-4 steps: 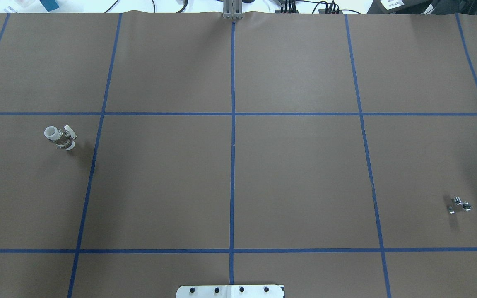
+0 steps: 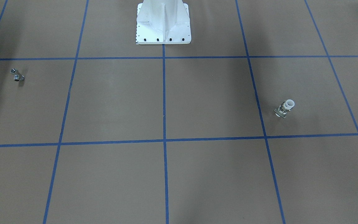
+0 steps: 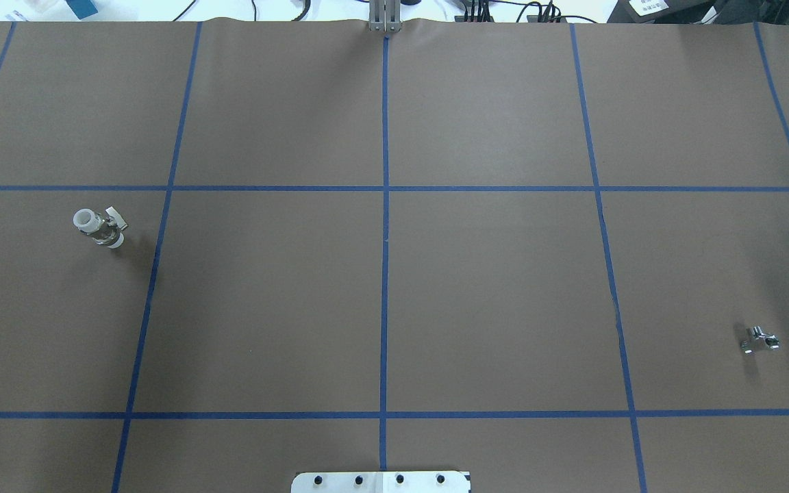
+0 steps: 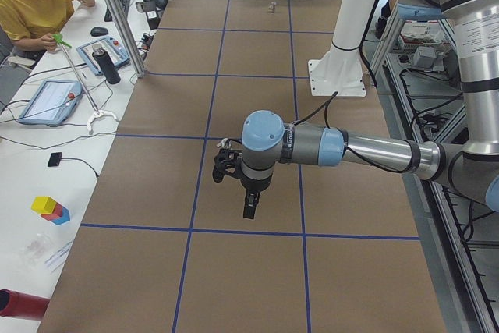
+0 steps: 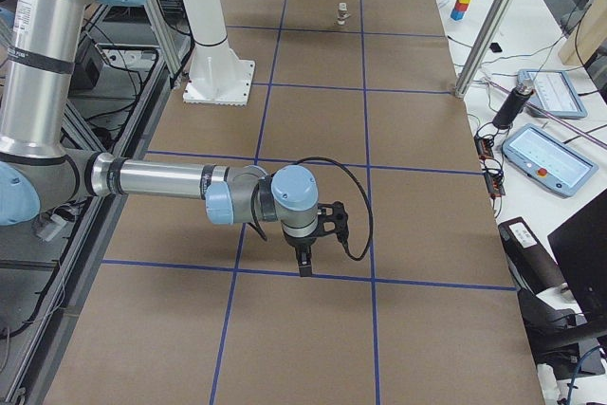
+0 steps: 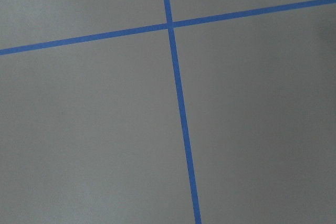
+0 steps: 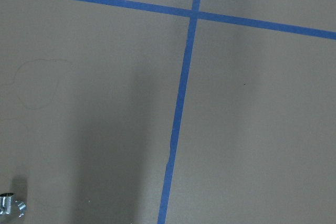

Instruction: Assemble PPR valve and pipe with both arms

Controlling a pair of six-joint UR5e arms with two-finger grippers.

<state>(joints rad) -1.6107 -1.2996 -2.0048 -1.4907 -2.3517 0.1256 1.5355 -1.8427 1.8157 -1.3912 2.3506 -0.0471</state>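
White-collared brassy PPR valve (image 3: 98, 228), shiny bent pipe (image 3: 758, 340) well apart; L end effector (image 4: 248, 210), R end effector (image 5: 303, 266): empty; whether open or closed, can't tell.

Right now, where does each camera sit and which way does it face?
Front-facing: across the table, facing the robot; pedestal, PPR valve, pipe; no arms.
Overhead: behind the robot, looking forward and down; pedestal's base plate, PPR valve, pipe.
Exterior left: table's left end; left arm, left gripper.
Exterior right: table's right end; right arm, right gripper.
Left wrist: down at taped table; no body.
Right wrist: down at table, pipe at corner; no body.
Shared: front-facing and overhead show PPR valve and pipe, mirrored.
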